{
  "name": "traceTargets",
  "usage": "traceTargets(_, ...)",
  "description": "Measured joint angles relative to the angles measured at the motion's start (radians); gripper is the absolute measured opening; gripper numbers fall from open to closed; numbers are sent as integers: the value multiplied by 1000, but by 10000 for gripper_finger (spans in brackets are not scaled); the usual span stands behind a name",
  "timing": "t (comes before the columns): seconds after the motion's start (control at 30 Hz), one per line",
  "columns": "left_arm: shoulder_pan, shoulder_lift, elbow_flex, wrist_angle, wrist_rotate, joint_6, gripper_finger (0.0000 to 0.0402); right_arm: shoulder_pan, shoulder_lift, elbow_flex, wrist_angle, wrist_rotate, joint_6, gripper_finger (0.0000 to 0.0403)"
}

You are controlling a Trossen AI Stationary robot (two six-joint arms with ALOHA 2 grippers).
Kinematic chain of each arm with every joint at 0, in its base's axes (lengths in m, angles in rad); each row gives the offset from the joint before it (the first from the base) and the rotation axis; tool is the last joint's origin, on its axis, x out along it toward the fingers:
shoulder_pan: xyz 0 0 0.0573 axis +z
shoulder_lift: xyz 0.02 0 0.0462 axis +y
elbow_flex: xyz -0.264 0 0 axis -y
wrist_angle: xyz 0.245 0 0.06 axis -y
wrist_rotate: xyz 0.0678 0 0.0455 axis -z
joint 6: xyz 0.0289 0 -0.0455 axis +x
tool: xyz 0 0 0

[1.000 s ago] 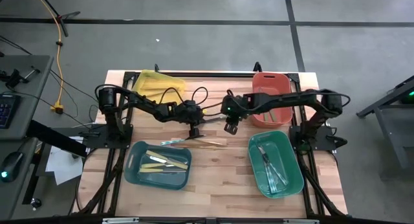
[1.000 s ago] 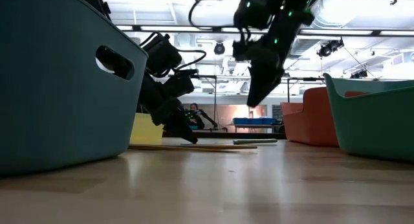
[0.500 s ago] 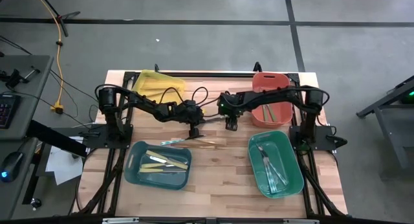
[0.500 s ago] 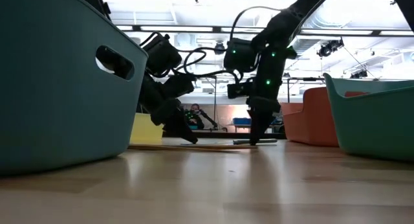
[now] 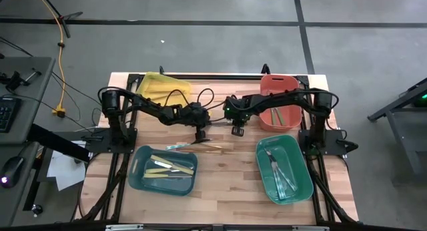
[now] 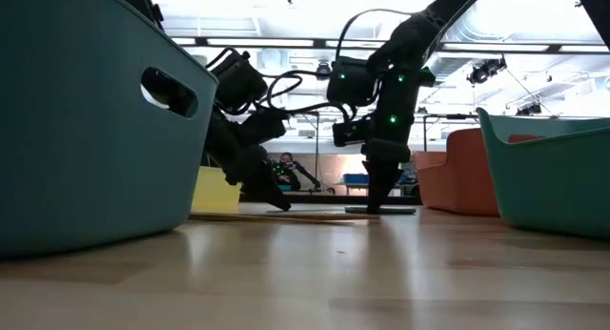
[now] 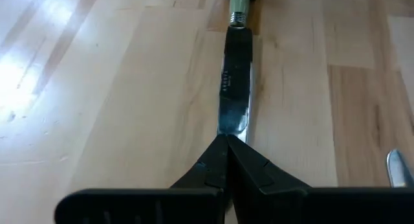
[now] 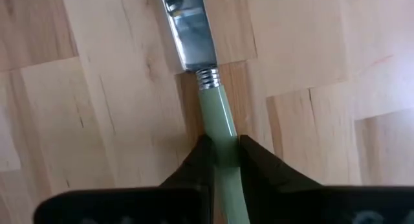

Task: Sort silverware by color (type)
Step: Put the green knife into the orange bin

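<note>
Right wrist view: right gripper (image 8: 221,160) clamped on pale-green handle of steel-bladed knife (image 8: 202,75), flat on wooden table (image 8: 310,49). Left gripper (image 7: 226,160) pinched shut at the blade's tip, mid-table.

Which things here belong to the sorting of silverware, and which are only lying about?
Job: green-handled knife, gripped by left gripper at the blade and right gripper at the handle; several loose utensils on the table; cream utensils in the blue bin; silver utensils in the green bin.
Lying about: yellow cable and papers beside the table.
</note>
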State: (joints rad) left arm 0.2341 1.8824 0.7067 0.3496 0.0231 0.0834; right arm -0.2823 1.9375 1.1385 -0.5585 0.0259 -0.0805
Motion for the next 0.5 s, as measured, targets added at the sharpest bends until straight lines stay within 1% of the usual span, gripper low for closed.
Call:
traceTargets(0.17, -2, -1, 0, 6, -28, 0, 0, 18, 1, 0, -2, 27, 14, 30)
traceTargets(0.3, -5, -47, -4, -23, -32, -1, 0, 32, 1, -1, -1, 41, 28, 30)
traceTargets(0.43, -8, -141, -11, -162, -28, -1, 0, 43, 1, -2, -2, 60, 59, 30)
traceTargets(0.5, -9, -189, -14, -238, -44, -1, 0, 49, 1, -2, -3, 58, 64, 30)
